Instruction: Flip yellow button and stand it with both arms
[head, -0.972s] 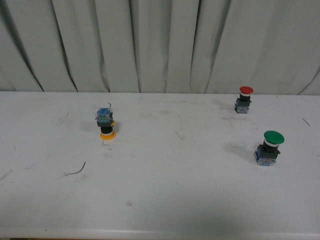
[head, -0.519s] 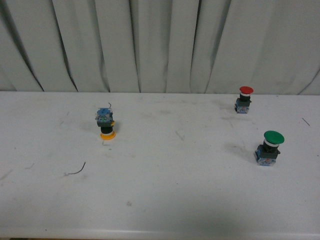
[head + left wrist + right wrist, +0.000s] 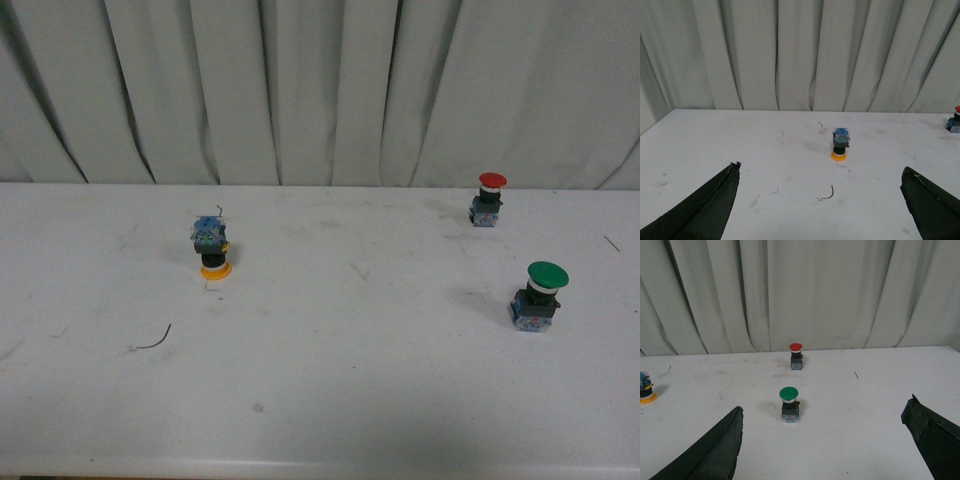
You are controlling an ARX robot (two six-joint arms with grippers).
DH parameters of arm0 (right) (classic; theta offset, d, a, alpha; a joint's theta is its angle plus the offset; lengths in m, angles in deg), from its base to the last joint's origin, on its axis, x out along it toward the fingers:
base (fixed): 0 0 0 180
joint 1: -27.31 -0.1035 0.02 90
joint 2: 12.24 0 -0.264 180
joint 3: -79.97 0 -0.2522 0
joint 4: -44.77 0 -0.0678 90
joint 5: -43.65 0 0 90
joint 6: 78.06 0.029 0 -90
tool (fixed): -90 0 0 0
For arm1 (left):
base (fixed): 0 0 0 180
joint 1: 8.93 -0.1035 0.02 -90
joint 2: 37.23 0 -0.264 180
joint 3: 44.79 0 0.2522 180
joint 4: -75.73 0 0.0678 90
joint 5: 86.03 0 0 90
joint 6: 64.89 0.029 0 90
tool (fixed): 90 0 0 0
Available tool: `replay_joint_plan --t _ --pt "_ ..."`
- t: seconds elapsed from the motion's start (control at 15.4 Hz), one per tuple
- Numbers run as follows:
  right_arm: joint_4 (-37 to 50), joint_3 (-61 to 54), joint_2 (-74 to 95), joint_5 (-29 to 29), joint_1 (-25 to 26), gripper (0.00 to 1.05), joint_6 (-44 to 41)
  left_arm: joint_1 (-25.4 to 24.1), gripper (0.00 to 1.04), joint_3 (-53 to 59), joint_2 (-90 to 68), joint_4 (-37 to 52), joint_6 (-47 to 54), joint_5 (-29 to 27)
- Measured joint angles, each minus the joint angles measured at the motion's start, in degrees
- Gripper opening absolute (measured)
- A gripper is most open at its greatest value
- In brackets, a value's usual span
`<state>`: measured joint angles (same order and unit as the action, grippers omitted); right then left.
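Observation:
The yellow button [image 3: 212, 250] stands upside down on the white table, yellow cap on the surface and blue-grey block on top, left of centre. It also shows in the left wrist view [image 3: 840, 145] and at the edge of the right wrist view [image 3: 645, 391]. No arm shows in the front view. My left gripper [image 3: 822, 202] is open and empty, well short of the button. My right gripper [image 3: 825, 440] is open and empty, short of the green button.
A red-capped button [image 3: 489, 199] stands upright at the back right and a larger green-capped button [image 3: 541, 295] stands upright nearer on the right. A small bent wire [image 3: 152, 340] lies on the table [image 3: 330, 400] at front left. Grey curtains hang behind.

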<state>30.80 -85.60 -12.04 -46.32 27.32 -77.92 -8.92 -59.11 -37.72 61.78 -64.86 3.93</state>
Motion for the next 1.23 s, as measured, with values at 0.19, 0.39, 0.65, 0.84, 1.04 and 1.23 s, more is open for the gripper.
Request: replay_joint_plan --t 0.19,0.39,0.65,0.84,1.04,1.23 --pt "0.0 0.0 0.0 0.02 0.0 0.98 0.0 0.0 0.98 0.0 0.0 0.0 0.0 0.0" --pt "0.0 0.0 0.0 0.0 0.0 0.98 0.0 0.0 0.98 0.0 0.0 0.0 0.0 0.0" --pt "0.0 0.0 0.0 0.0 0.0 0.98 0.0 0.0 0.98 0.0 0.0 0.0 0.0 0.0" --pt "0.0 0.0 0.0 0.0 0.0 0.98 0.0 0.0 0.98 0.0 0.0 0.0 0.0 0.0" --pt "0.0 0.0 0.0 0.02 0.0 0.98 0.0 0.0 0.98 0.0 0.0 0.0 0.0 0.0" --pt "0.02 0.0 0.0 -0.09 0.0 0.98 0.0 3.63 0.98 -2.38 -3.1 -6.99 -2.82 -9.38"
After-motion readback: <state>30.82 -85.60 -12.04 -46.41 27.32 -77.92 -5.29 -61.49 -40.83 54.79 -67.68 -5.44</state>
